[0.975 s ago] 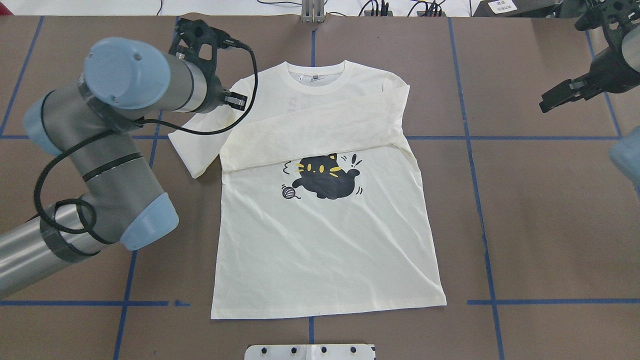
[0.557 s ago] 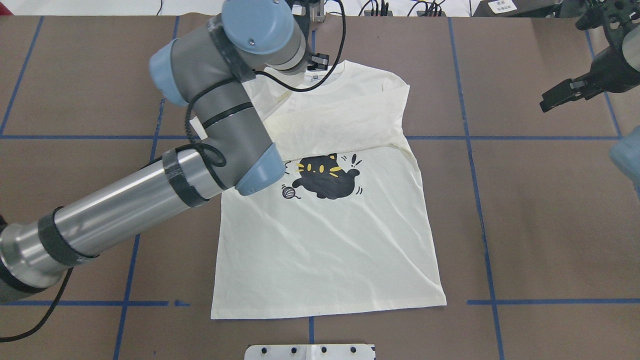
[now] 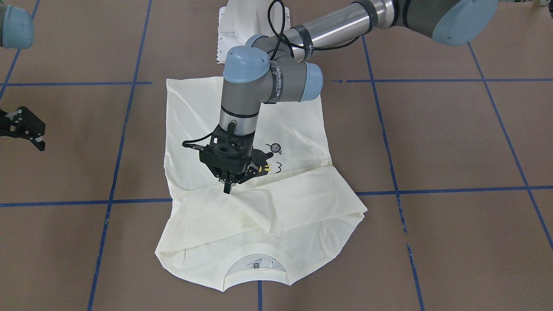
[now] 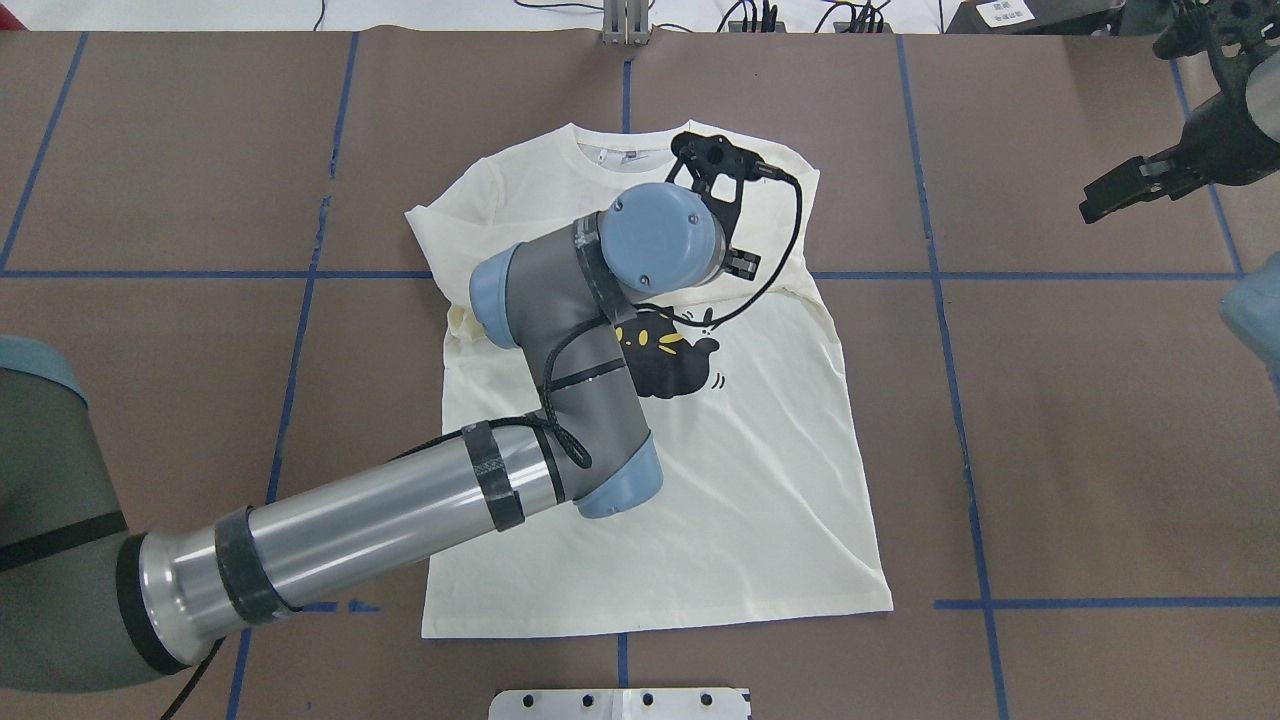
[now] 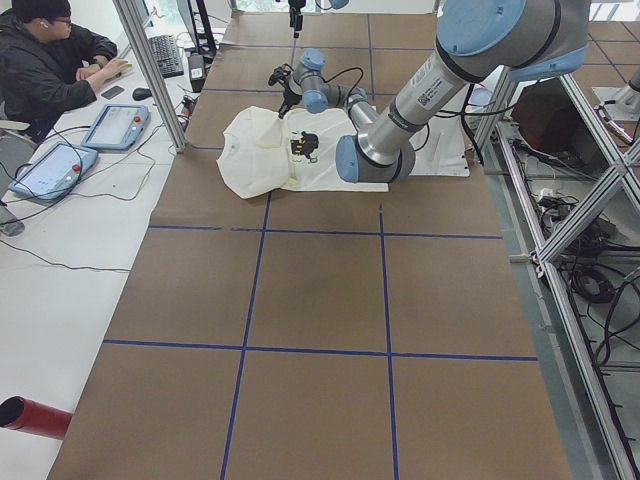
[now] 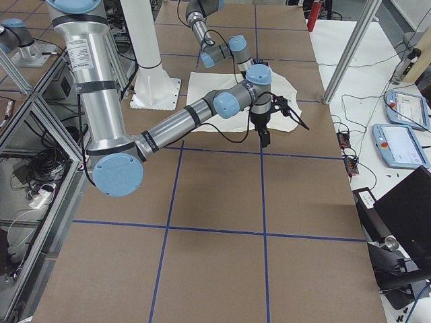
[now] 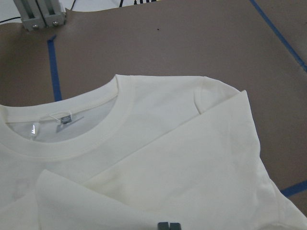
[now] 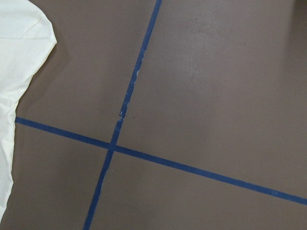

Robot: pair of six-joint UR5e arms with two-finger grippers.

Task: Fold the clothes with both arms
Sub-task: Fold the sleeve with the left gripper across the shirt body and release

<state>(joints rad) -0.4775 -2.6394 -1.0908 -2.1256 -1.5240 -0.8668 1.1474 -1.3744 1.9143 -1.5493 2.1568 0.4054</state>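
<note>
The cream T-shirt point(image 4: 700, 480) lies flat, front up, collar point(image 4: 630, 160) at the far side. Its black cat print point(image 4: 675, 365) is partly under my left arm. Both sleeves are folded across the chest. My left gripper point(image 4: 741, 266) stands over the chest and points down, shut on the end of the right sleeve point(image 3: 276, 194), as the front-facing view point(image 3: 227, 186) shows. The left wrist view shows the collar point(image 7: 72, 139) and the shut fingertips point(image 7: 169, 225). My right gripper point(image 4: 1090, 208) hangs open and empty off the shirt's left side, also in the front-facing view point(image 3: 38, 140).
The brown table cover carries a grid of blue tape lines point(image 4: 1100, 275). The white pedestal base point(image 4: 620, 703) sits at the near edge. A metal bracket point(image 4: 625, 25) stands at the far edge. An operator point(image 5: 50, 50) sits at a side desk with tablets.
My left arm has swung from the shirt's right side to its left across the chest, drawing the right sleeve over the folded left sleeve. The right arm has not moved.
</note>
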